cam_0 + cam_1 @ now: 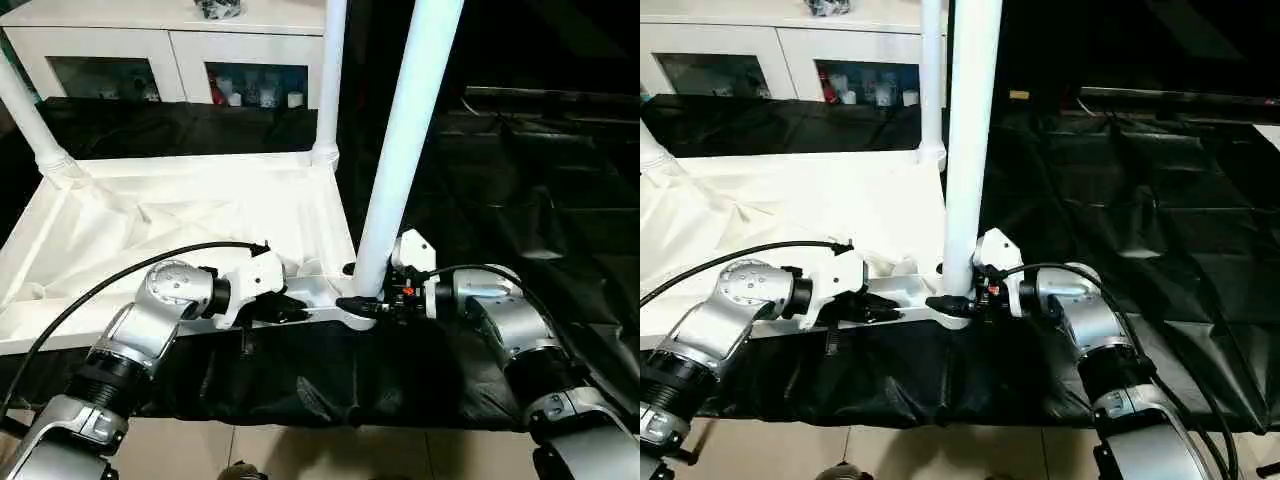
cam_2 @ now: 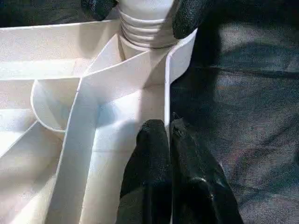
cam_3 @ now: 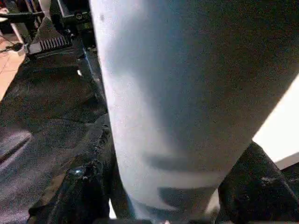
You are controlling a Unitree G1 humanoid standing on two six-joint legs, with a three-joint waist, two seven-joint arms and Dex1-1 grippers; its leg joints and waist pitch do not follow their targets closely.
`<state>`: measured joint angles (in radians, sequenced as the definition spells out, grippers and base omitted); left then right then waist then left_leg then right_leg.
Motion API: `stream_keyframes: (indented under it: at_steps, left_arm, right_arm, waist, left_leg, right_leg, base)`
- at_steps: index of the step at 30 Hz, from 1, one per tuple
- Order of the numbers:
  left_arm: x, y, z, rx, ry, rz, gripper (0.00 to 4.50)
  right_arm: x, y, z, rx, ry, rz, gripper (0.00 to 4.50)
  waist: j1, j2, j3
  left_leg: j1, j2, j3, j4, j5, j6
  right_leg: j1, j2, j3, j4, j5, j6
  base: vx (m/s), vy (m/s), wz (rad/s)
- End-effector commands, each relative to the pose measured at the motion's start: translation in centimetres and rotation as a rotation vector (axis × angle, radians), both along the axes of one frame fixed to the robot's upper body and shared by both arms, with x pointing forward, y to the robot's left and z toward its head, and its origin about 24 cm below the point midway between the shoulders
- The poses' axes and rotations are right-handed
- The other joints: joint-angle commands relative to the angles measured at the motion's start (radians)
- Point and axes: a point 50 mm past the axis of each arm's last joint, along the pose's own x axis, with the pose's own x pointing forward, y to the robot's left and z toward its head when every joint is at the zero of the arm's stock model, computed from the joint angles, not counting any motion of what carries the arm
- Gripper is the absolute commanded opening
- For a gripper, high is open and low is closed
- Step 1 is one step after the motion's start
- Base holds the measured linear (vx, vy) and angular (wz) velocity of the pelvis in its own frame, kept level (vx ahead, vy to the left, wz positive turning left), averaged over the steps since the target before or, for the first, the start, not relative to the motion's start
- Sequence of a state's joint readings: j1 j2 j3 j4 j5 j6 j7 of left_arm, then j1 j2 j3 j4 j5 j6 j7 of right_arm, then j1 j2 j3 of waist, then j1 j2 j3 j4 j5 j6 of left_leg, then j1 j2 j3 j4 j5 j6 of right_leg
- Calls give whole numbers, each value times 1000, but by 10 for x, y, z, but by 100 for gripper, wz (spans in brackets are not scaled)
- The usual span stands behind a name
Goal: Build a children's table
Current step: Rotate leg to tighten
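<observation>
We see the children's table lying upside down across the left half of the frame on a black sheet, its ribbed underside facing up. The near-corner leg stands upright at centre. Our right gripper has its fingers on either side of that leg's base. Our left gripper, fingers closed, grips the tabletop's near rim between them. A white cabinet stands at upper left.
</observation>
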<state>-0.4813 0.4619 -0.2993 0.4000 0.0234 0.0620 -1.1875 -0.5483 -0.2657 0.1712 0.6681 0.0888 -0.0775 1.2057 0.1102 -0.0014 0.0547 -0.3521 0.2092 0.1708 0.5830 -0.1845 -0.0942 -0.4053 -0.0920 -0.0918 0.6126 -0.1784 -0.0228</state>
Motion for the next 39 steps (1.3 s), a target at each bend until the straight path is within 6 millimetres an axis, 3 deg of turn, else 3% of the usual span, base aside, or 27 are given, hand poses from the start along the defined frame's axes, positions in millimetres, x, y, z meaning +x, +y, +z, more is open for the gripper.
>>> stream_keyframes:
  at_steps: [1, 3, 6, 7, 8, 10, 11, 13, 16, 17, 18, 19, 21, 22, 23, 25, 26, 28, 30, 35, 36, 37, 39]
  left_arm:
    - [4, -5, 0, 10, -19, 18, 0]
    - [4, -5, -1, 10, -17, 22, 0]
    - [9, -7, -4, 15, -29, 88, 0]
    - [14, -11, -5, 8, -40, 140, 0]
    - [15, -13, -5, 5, -43, 151, 0]
    - [24, -33, -4, -29, -63, 239, 0]
    - [24, -33, -4, -29, -63, 239, 0]
    - [29, -58, -3, -61, -79, 297, 0]
    - [31, -78, -1, -77, -104, 326, 0]
    - [31, -78, -1, -77, -104, 326, 0]
    - [31, -88, 1, -87, -118, 313, 0]
    - [31, -89, 2, -88, -120, 312, 0]
    - [31, -92, 2, -90, -124, 309, 0]
    - [30, -92, 3, -90, -133, 302, 0]
    - [29, -90, 4, -89, -145, 280, 0]
    - [28, -88, 4, -84, -155, 262, 0]
    - [27, -86, 4, -83, -163, 254, 0]
    - [25, -80, 3, -79, -162, 247, 0]
    - [24, -78, 2, -77, -163, 246, 0]
    - [16, -61, -4, -44, -146, 177, 0]
    - [14, -55, -3, -50, -140, 150, 0]
    - [14, -53, -3, -51, -135, 145, 0]
    - [10, -46, -2, -62, -115, 111, 0]
  right_arm:
    - [-13, 17, -11, -19, 33, 105, 259]
    - [-14, 18, -12, -6, 43, 90, 258]
    - [-12, 21, -17, 21, 40, -24, 257]
    - [-7, 22, -21, 24, 43, -131, 257]
    - [-6, 23, -22, 29, 45, -160, 257]
    - [4, 30, -30, 66, 87, -424, 257]
    - [4, 30, -30, 66, 87, -424, 257]
    - [12, 41, -35, 96, 132, -635, 257]
    - [19, 52, -36, 86, 170, -774, 257]
    - [19, 52, -36, 86, 170, -774, 257]
    - [22, 62, -29, 75, 115, -769, 257]
    - [22, 63, -28, 72, 102, -768, 257]
    - [23, 65, -26, 64, 78, -768, 257]
    - [24, 65, -24, 98, 95, -775, 292]
    - [25, 65, -21, 133, 106, -755, 292]
    - [25, 65, -19, 151, 106, -741, 315]
    - [25, 64, -19, 140, 90, -733, 331]
    - [24, 59, -19, 124, 63, -713, 333]
    - [24, 57, -18, 118, 54, -708, 373]
    - [16, 43, -17, 65, -16, -516, 373]
    - [10, 38, -18, 57, -8, -419, 373]
    - [8, 37, -18, 48, -9, -380, 373]
    - [0, 30, -18, 17, -14, -241, 373]
  waist:
    - [-1, 7, -66]
    - [-2, 11, -65]
    - [-3, 7, -61]
    - [-8, -8, -59]
    - [-6, 0, -57]
    - [-10, -12, -55]
    - [-13, -6, -52]
    - [-19, -5, -51]
    - [-26, -3, -56]
    - [-27, -3, -55]
    - [-24, 3, -58]
    - [-24, -1, -59]
    - [-22, -1, -60]
    - [-22, -2, -61]
    - [-21, 4, -61]
    - [-20, 4, -64]
    - [-19, 10, -65]
    - [-20, 8, -65]
    - [-21, 9, -65]
    - [-22, 9, -66]
    - [-26, 0, -64]
    - [-21, 4, -63]
    - [-22, 0, -61]
  left_leg:
    - [1, 22, 1, -68, -212, 45]
    - [3, 22, 1, -69, -229, 39]
    - [3, 22, 0, -73, -236, 33]
    - [3, 22, 0, -77, -254, 28]
    - [11, 18, -2, -77, -273, 16]
    - [11, 18, -3, -79, -278, 5]
    - [13, 18, -5, -80, -288, -2]
    - [13, 16, -8, -81, -308, -7]
    - [15, 13, -10, -79, -323, -11]
    - [13, 13, -10, -80, -324, -7]
    - [8, 13, -10, -80, -319, -3]
    - [6, 11, -8, -79, -311, 0]
    - [4, 13, -7, -80, -294, 8]
    - [3, 13, -7, -80, -289, 9]
    - [2, 13, -7, -80, -284, 12]
    - [-1, 14, -7, -80, -265, 16]
    - [-1, 15, -7, -80, -258, 15]
    - [-4, 16, -6, -79, -249, 20]
    - [-3, 17, -5, -79, -236, 19]
    - [-6, 18, -5, -77, -234, 32]
    - [-4, 19, -1, -77, -239, 36]
    - [-1, 19, -2, -77, -244, 39]
    - [-2, 19, -1, -77, -247, 45]
  right_leg:
    - [57, -51, 50, -66, -183, -224]
    - [56, -52, 50, -70, -208, -218]
    - [54, -51, 52, -74, -233, -205]
    - [55, -53, 51, -82, -286, -189]
    - [50, -56, 50, -87, -360, -171]
    - [48, -58, 50, -96, -424, -145]
    - [43, -59, 50, -100, -467, -130]
    - [42, -60, 46, -107, -514, -106]
    - [39, -59, 43, -112, -510, -96]
    - [38, -58, 44, -112, -501, -96]
    - [41, -58, 44, -111, -474, -95]
    - [42, -56, 44, -108, -451, -98]
    - [43, -56, 46, -104, -413, -106]
    - [44, -55, 46, -103, -403, -109]
    - [46, -54, 47, -100, -370, -120]
    - [49, -55, 48, -95, -334, -130]
    - [50, -55, 48, -92, -314, -137]
    - [54, -54, 47, -88, -276, -154]
    - [53, -54, 48, -85, -255, -164]
    - [57, -51, 49, -80, -215, -172]
    - [55, -51, 50, -84, -223, -178]
    - [55, -53, 50, -83, -239, -179]
    - [56, -52, 50, -84, -255, -178]
  base:
    - [0, 0, 0]
    - [0, 0, 0]
    - [0, 0, 0]
    - [0, 0, 0]
    - [0, 0, 0]
    - [0, 0, 0]
    - [0, 0, 0]
    - [0, 0, 0]
    - [0, 0, 0]
    - [0, 0, 0]
    - [0, 0, 0]
    - [0, 0, 0]
    - [0, 0, 0]
    - [0, 0, 0]
    - [0, 0, 0]
    - [0, 0, 0]
    - [0, 0, 0]
    - [0, 0, 0]
    - [0, 0, 0]
    - [0, 0, 0]
    - [0, 0, 0]
    - [0, 0, 0]
    - [0, 0, 0]
